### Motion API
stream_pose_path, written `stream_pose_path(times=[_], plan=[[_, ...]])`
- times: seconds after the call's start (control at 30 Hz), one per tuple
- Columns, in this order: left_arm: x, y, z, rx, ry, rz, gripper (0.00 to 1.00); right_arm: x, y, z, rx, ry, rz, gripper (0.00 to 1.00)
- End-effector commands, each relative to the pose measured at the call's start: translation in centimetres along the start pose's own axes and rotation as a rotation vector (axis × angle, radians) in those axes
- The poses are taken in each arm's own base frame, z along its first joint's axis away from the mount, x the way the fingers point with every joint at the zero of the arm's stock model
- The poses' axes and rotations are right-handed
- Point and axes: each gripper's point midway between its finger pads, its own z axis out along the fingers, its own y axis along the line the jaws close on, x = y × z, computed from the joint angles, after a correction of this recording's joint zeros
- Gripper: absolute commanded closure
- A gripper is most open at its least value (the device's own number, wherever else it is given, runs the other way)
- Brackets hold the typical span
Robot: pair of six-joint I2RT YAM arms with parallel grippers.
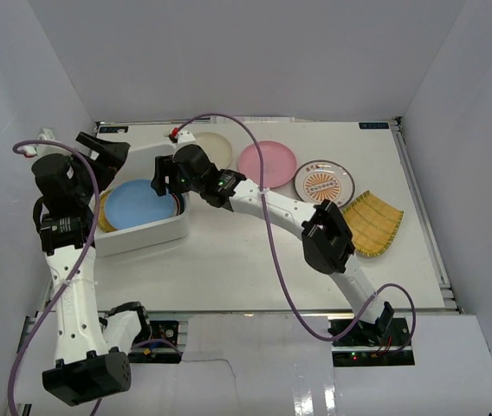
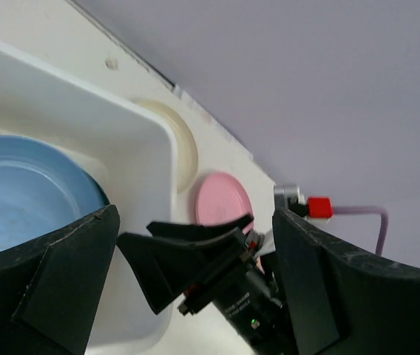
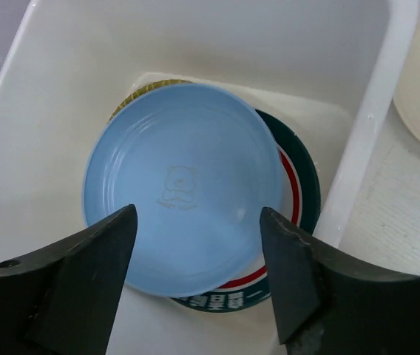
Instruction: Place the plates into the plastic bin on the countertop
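The white plastic bin (image 1: 146, 234) stands at the left of the countertop (image 1: 229, 269). In it a blue plate (image 1: 138, 204) lies on a green-red rimmed plate (image 3: 299, 185) and a yellow woven plate (image 3: 132, 100). My right gripper (image 1: 164, 178) hangs open and empty over the bin's right side, above the blue plate (image 3: 180, 185). My left gripper (image 1: 107, 147) is open and empty by the bin's far left corner. On the countertop lie a cream plate (image 1: 216, 147), a pink plate (image 1: 268, 160), an orange-patterned plate (image 1: 324, 182) and a second yellow woven plate (image 1: 372, 223).
White walls enclose the back and both sides. A metal rail (image 1: 424, 217) runs along the right edge. The right arm (image 1: 272, 208) stretches across the middle of the countertop. In the left wrist view the right gripper (image 2: 188, 259) sits close by the bin rim (image 2: 121, 118).
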Motion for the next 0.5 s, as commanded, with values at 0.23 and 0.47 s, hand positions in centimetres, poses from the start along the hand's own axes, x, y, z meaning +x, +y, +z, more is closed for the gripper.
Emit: stream_pose_path(times=[0.23, 0.47], plan=[[5.9, -3.5, -1.6, 0.245, 0.258, 0.029, 0.04, -6.9, -0.8, -7.9, 0.059, -0.213, -0.122, 0.28], [8.2, -3.6, -2.4, 0.289, 0.330, 0.048, 0.04, -1.8, -4.6, -7.6, 0.150, -0.115, -0.150, 0.29]])
